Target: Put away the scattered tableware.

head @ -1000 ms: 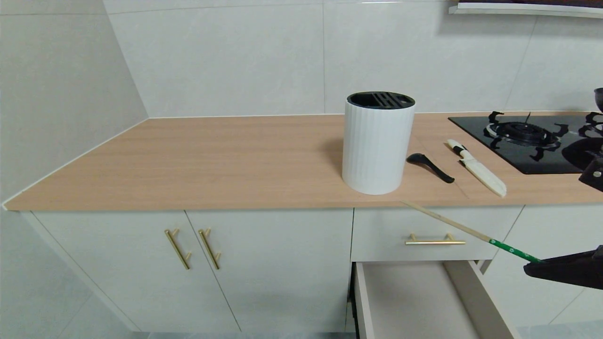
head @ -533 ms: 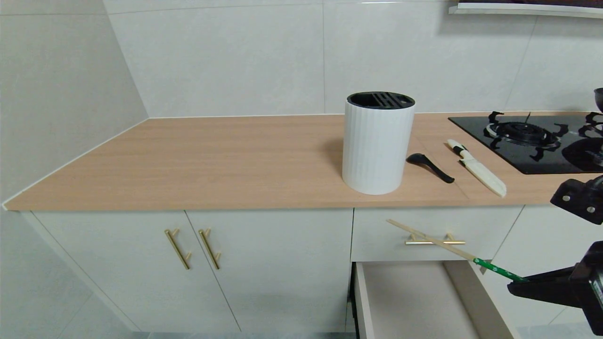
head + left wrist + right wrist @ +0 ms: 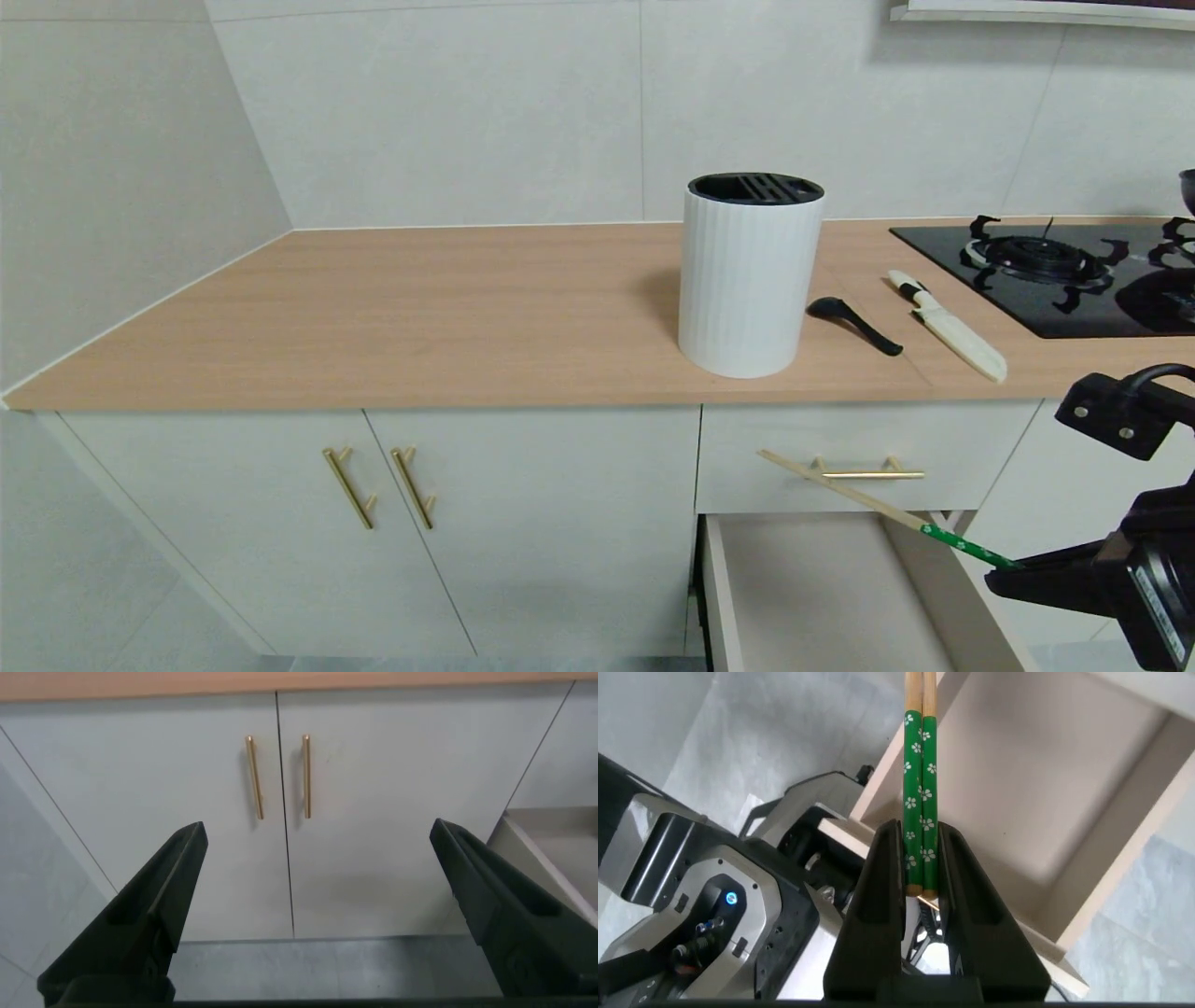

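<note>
Right tool [image 3: 1001, 571] clamps the chopsticks [image 3: 878, 505] above the open drawer [image 3: 803, 597] — we judge them not yet stowed; spoon [image 3: 854, 325] and knife [image 3: 948, 328] lie on the tabletop [image 3: 467, 317].

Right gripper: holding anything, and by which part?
The right gripper is shut on the chopsticks at their green flowered end; bare wooden tips point over the open drawer. The left gripper is open, empty.
</note>
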Motion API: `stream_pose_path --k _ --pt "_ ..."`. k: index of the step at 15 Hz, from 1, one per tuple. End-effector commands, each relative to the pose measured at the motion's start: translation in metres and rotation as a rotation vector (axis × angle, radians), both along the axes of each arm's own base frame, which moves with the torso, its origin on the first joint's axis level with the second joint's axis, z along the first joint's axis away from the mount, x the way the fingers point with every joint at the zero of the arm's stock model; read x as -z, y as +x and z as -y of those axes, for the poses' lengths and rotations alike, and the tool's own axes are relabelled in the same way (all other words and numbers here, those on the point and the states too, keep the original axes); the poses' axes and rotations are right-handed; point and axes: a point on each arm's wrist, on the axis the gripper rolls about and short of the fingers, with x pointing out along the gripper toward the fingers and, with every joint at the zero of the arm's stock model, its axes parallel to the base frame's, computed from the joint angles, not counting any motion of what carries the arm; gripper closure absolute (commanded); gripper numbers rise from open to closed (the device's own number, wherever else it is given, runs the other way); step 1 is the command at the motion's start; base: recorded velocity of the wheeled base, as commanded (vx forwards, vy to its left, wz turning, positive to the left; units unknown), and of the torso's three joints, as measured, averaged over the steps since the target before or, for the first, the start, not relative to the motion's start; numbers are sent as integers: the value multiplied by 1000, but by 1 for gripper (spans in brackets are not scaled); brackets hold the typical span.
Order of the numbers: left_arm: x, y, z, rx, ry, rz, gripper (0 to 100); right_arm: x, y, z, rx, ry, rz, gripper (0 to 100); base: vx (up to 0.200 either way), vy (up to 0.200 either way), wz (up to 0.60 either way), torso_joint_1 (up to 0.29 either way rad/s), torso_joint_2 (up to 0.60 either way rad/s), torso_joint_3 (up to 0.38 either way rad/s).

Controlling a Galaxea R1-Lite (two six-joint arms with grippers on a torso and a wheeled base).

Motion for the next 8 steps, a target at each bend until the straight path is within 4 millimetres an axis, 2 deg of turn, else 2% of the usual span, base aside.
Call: stream_pose_path --k 1,8 --pt "0 0 0 0 0 -2 0 2 2 -1 -1 -4 -11 100 0 0 0 -144 398 232" --pt "0 0 0 0 0 -2 0 4 2 -1 -2 -9 -19 100 0 0 0 -170 457 288"
